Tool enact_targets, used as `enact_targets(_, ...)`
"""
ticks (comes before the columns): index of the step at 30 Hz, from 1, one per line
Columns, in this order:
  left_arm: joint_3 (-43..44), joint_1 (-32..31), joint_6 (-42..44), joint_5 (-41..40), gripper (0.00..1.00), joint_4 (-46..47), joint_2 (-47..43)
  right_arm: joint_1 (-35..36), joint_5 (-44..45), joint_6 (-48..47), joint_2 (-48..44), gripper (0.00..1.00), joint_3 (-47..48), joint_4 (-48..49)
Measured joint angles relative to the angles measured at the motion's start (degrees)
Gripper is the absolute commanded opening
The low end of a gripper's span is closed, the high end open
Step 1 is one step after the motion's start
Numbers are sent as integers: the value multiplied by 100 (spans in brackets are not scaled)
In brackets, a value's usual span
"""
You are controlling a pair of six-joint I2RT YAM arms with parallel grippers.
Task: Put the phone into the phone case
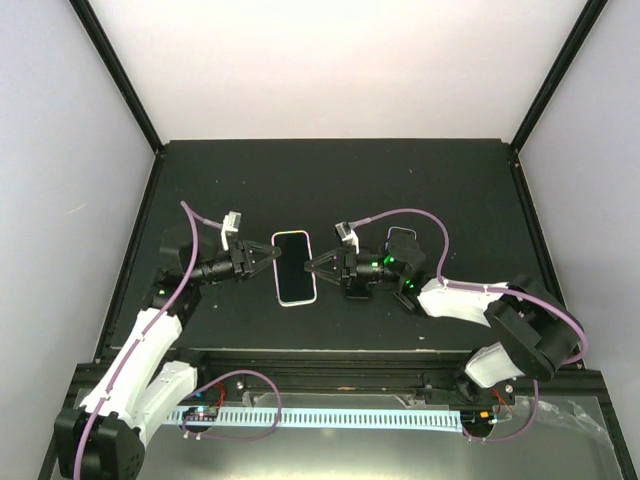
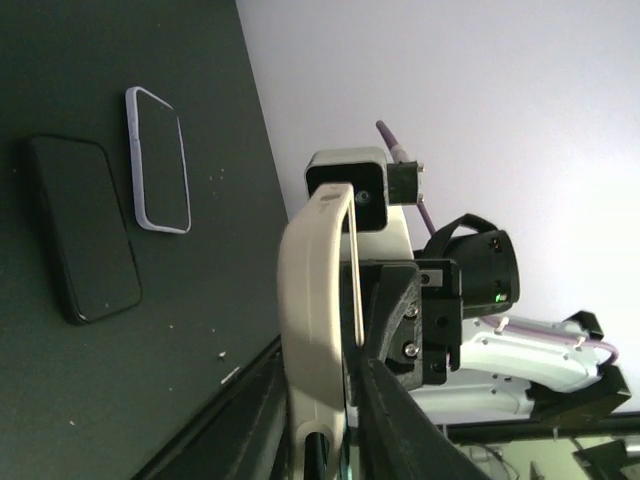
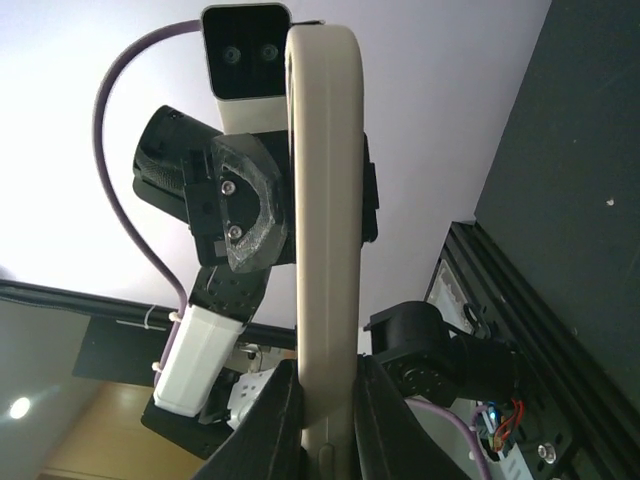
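cream case (image 1: 295, 267) (just 1) pinched by right fingers only; 1 black phone (image 2: 85, 230), 1 lilac-rimmed case (image 2: 160, 160) nearby.

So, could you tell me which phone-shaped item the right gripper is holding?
The cream-edged one, clamped by the right gripper alone; the black phone and lilac-rimmed case lie on the mat.

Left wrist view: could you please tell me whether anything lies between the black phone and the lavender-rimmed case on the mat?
Nothing visible does: the black phone and the lavender-rimmed case lie side by side, with bare mat between. Only the right gripper pinches a cream-rimmed item.
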Motion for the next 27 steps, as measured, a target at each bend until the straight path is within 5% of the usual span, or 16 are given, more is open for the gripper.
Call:
enact_targets(4,2,-28,15,116,55,0,-4,31,170,83,-7,1,42,13)
enact_targets(11,-251,-48,-203,278,60,214,-389,-9,728,417,-13,1,28,269)
enact_targets(14,-402,-50,-295,313,52,245,-542,-37,879,509,-13,1,28,398)
enact_targets(20,-446,-87,-348,363,5,310,-581,-42,999,562,7,2,22,431)
enact_targets(27,-55,-92,223,262,1,-531,-284,-61,1012,378,20,11,-7,251)
